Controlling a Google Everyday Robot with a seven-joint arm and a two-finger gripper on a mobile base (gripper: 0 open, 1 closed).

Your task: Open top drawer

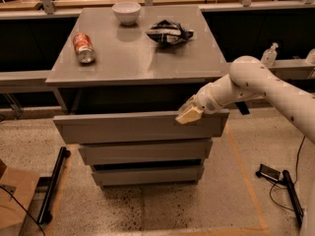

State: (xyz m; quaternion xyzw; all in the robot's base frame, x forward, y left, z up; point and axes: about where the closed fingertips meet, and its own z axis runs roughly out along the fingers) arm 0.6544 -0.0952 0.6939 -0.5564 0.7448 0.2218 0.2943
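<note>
While gripper (188, 115) rests at rim | top drawer (123, 128): axis left-right, faces camera

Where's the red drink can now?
Camera view: the red drink can lies left on the grey cabinet top, near the white bowl; the gripper is at the grey top drawer's upper right edge.

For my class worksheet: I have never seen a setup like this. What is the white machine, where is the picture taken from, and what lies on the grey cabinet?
The white tube is a robot arm, part of a mobile robot. At its tip is the gripper, its hand, at the upper edge of the top drawer, which stands pulled partly out. One camera looks down on the cabinet from its front. On the cabinet top are a soda can lying on its side, a white bowl and a crumpled bag.
</note>
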